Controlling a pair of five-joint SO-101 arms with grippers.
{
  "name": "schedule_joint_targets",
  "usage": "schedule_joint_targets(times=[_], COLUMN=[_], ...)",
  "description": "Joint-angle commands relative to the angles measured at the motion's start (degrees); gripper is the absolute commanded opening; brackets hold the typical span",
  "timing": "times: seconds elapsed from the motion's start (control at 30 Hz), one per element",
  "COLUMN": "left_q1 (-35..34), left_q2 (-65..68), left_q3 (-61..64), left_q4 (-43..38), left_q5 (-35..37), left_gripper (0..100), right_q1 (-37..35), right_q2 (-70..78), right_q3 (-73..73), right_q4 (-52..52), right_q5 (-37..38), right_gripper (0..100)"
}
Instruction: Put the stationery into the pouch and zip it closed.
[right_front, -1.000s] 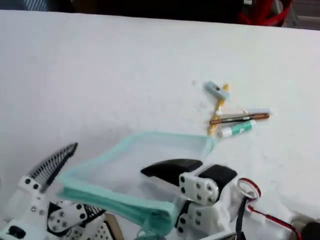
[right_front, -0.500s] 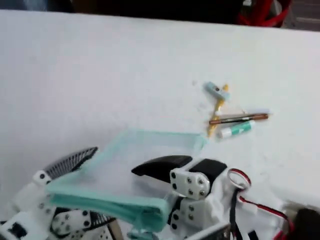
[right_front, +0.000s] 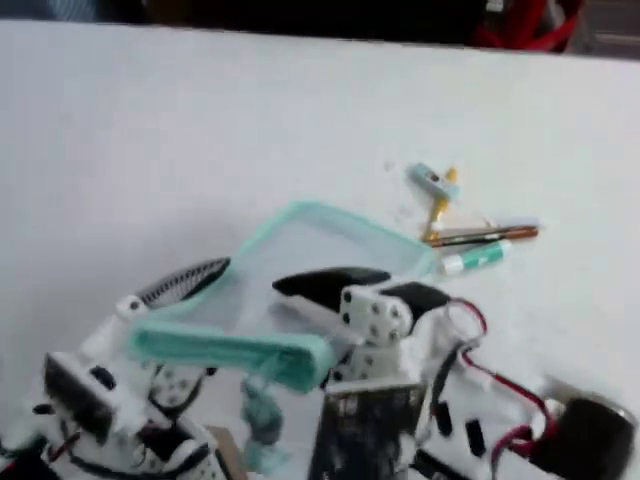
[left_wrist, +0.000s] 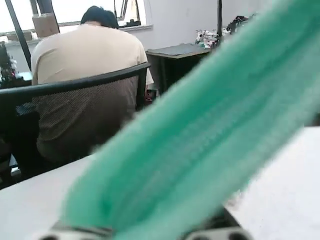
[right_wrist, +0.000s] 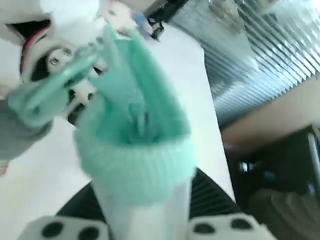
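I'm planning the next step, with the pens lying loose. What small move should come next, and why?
Probably set the pouch down on the table, mouth toward the stationery. The left gripper and right gripper both hold its teal edge up off the surface, so neither is free to fetch it.

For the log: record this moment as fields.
pouch: teal, near edge held up off the table
left gripper: shut on one end of that edge
right gripper: shut on the other end
stationery: loose pile on the table by the pouch's far corner, outside it
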Motion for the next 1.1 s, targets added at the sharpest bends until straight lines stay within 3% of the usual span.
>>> schedule_joint_targets(times=[0.0,0.13,0.37,0.73,0.93,1.07], left_q1=[-1.36,-5.67,-8.13,-17.01,-16.48,-16.40], left_q2=[0.22,0.22,0.22,0.31,0.40,0.57], left_q3=[3.78,6.42,9.76,21.80,22.86,24.70], left_q4=[-4.84,-8.18,-10.99,-24.18,-24.79,-24.88], left_q5=[-0.26,-0.18,-0.09,-0.09,-0.09,0.97], left_gripper=[2,2,2,2,2,2], right_q1=[4.44,5.85,8.04,34.77,36.35,37.85], right_q2=[4.26,4.18,3.74,5.14,5.41,5.41], right_q3=[8.26,12.84,11.78,12.31,16.79,16.00], right_q4=[-3.21,-3.21,-4.70,-21.49,-23.43,-24.22], right_q5=[-5.19,-5.01,-2.81,-3.08,-3.25,-8.79], right_gripper=[13.1,33.8,30.0,29.8,29.8,29.8])
